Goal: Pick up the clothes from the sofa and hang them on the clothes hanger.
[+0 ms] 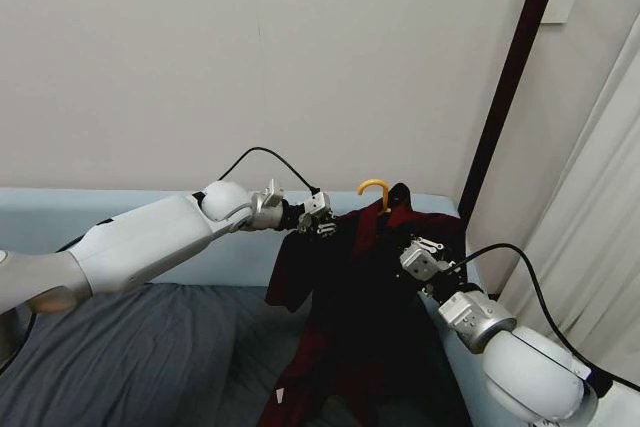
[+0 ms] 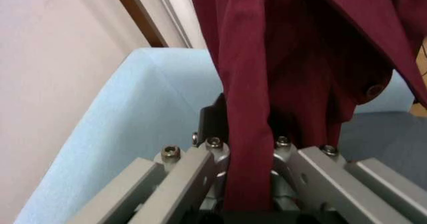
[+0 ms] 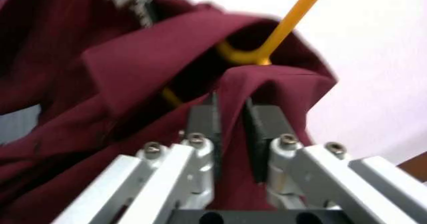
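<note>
A dark red shirt [image 1: 350, 317] hangs in the air above the sofa, draped over a yellow hanger [image 1: 374, 188] whose hook sticks up at the collar. My left gripper [image 1: 322, 219] is shut on the shirt's left shoulder; in the left wrist view a fold of red cloth [image 2: 248, 134] runs between its fingers [image 2: 212, 129]. My right gripper [image 1: 425, 250] is opening at the right shoulder, and the right wrist view shows cloth [image 3: 230, 129] between its pads [image 3: 203, 129] just below the yellow hanger [image 3: 293, 19].
A light blue sofa [image 1: 120, 209] with a grey seat cushion [image 1: 130, 357] lies below. A dark clothes-rack pole [image 1: 510, 87] rises at the right, with a white curtain [image 1: 600, 247] beyond it. The wall behind is bare.
</note>
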Controlling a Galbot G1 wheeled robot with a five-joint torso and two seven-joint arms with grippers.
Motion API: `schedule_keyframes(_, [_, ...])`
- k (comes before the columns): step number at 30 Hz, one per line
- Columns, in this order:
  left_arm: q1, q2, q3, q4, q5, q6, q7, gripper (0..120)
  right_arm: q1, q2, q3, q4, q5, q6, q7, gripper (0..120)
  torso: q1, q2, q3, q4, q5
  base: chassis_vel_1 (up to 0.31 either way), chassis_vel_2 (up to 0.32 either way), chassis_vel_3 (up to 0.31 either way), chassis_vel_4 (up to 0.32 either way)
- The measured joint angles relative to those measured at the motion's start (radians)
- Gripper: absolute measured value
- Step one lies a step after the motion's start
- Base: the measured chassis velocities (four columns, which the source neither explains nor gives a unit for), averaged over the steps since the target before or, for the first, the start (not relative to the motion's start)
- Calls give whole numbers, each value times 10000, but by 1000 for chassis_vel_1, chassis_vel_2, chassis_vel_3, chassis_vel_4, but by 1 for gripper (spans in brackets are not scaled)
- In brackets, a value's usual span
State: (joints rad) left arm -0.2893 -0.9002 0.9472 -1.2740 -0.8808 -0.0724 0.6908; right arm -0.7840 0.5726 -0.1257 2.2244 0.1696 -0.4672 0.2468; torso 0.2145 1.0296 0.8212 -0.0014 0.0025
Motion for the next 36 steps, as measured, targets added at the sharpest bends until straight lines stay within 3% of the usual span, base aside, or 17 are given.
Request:
schedule_keyframes(6, [116,317,-264,-143,-19,-118,96,2,-501,-293,345,312,655,-419,-9,37,0,0,0,0,1,0,0,0,0])
schedule_keyframes(12, [150,932,-450,-526,-81,-256,323,2,-1135,-844,958,1066,2376,-950,138,62,0,1,-1,-4,1,0,0,0,0])
schedule_keyframes(19, [232,2167,-687,-981,-141,-538,807,2,-1345,-1450,1406,1258,2861,-122,-541,89,-1,2,-2,4,1,0,0,0,0])
schedule_keyframes(22, [302,2396,-765,-979,-92,-692,966,2,-1245,-1696,1548,1262,3162,81,-737,97,-1,2,-1,4,-1,0,0,0,0])
schedule_keyframes(29, [461,2830,-978,-1011,58,-1057,1470,2,-811,-2478,1848,883,3491,938,-1587,100,-1,1,-1,0,1,0,0,0,0])
schedule_keyframes(36, [502,2847,-988,-1004,392,-1421,1813,2,-411,-2904,1867,127,3791,1923,-2731,100,0,1,-1,1,2,0,0,0,0])
